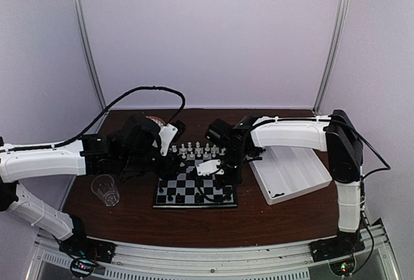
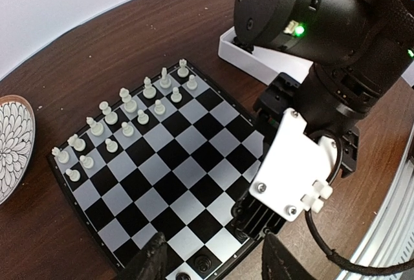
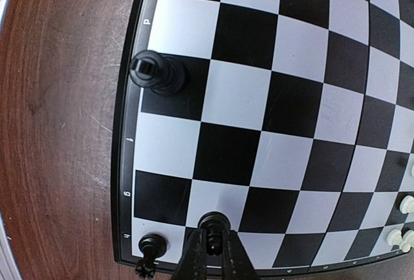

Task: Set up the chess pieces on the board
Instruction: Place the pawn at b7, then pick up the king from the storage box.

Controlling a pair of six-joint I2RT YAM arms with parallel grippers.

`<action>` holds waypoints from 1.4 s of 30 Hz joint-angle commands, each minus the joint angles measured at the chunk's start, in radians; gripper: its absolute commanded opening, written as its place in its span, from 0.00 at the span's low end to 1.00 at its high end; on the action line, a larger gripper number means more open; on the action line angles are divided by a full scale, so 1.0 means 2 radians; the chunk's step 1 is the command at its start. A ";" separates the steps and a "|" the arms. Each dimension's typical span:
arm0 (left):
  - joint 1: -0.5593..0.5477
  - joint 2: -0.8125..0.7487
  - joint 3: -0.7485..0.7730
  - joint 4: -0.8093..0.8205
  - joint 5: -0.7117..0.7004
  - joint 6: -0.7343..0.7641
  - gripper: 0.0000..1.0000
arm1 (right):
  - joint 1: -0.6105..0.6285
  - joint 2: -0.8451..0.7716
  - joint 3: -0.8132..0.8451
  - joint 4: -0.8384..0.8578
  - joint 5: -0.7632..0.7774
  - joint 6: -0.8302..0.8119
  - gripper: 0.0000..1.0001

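Now the board (image 1: 174,189) lies mid-worktop (image 1: 129,223), with the white pieces (image 2: 129,108) lined up in two rows along its far edge. The right fingers (image 3: 194,258) are just opening over a black piece (image 3: 212,227) over the board's edge row, with another black pawn (image 3: 152,247) just beside it. The left fingers (image 2: 152,262) stand apart, holding nothing, above the edge opposite the white rows.

White pieces (image 2: 129,108) in rows on board (image 2: 187,183)
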 commanded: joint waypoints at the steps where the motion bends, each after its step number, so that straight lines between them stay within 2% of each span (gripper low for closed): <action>1: 0.001 0.000 -0.007 0.009 -0.007 -0.004 0.50 | 0.005 0.012 0.016 -0.011 0.009 0.007 0.09; 12: 0.002 0.003 -0.010 0.009 -0.008 -0.002 0.51 | 0.007 0.026 0.015 -0.008 0.010 0.008 0.11; 20: 0.003 0.004 -0.015 0.008 -0.008 -0.004 0.51 | 0.008 0.022 0.014 -0.005 0.015 0.015 0.25; 30: 0.003 0.010 -0.007 0.005 -0.007 -0.003 0.51 | 0.000 -0.076 0.035 -0.047 0.014 0.028 0.31; 37: 0.003 0.021 0.002 0.005 -0.010 -0.009 0.56 | -0.088 -0.147 -0.027 -0.024 0.031 0.040 0.30; 42: 0.005 0.042 0.020 0.000 -0.001 -0.007 0.60 | -0.182 -0.140 -0.054 -0.004 0.027 0.047 0.27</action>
